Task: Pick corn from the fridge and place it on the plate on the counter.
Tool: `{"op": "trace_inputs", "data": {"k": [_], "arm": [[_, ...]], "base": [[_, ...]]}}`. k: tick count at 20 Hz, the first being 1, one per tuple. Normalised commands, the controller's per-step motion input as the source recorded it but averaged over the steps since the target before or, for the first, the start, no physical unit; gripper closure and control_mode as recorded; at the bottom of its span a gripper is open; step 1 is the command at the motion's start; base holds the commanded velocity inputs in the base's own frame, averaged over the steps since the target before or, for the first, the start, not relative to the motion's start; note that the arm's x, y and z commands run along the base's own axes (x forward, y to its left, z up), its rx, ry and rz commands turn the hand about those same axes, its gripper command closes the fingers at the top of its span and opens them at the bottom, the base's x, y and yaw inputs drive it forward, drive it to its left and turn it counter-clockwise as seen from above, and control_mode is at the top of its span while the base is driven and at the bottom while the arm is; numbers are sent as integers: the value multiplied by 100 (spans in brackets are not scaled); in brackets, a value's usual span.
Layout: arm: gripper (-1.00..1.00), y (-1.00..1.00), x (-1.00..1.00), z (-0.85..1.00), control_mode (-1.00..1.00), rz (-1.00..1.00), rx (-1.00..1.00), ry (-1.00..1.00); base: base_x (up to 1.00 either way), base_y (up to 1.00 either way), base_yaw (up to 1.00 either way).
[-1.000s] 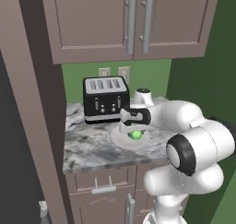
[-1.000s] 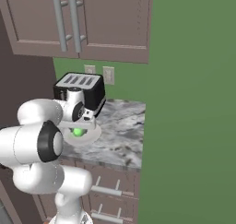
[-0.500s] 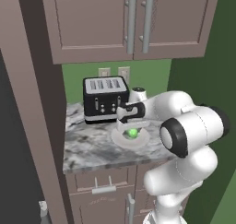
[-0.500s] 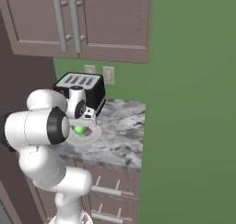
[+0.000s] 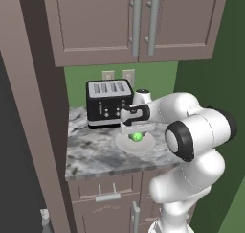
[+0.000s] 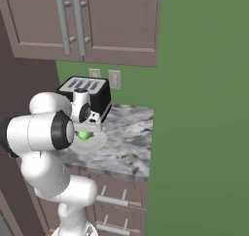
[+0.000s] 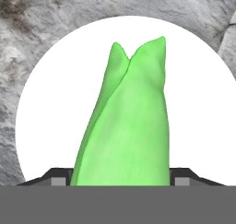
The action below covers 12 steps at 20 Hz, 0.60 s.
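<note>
The corn is a glossy bright green cob, held just over the middle of the off-white plate. My gripper points down at the plate and is shut on the corn. In the hand view the corn stands between the two dark fingertips, with the plate white behind it and my gripper at the bottom edge. The plate rests on the marbled counter. The fridge is out of view.
A black slotted toaster stands right behind the plate against the green wall. Brown upper cabinets hang above. A tall brown panel bounds the counter's left end; the counter's right end meets a green side wall.
The gripper has edged slightly left over the plate, still holding the corn. The arm's elbow has swung up and in toward the counter.
</note>
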Motion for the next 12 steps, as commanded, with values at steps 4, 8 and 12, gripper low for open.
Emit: {"op": "trace_inputs", "data": {"k": [4, 8, 12], "arm": [[-100, 0, 0, 0, -100, 0, 0, 0], [-100, 0, 0, 0, -100, 0, 0, 0], [-100, 0, 0, 0, -100, 0, 0, 0]], "base": [[0, 0, 0], [0, 0, 0], [0, 0, 0]]}}
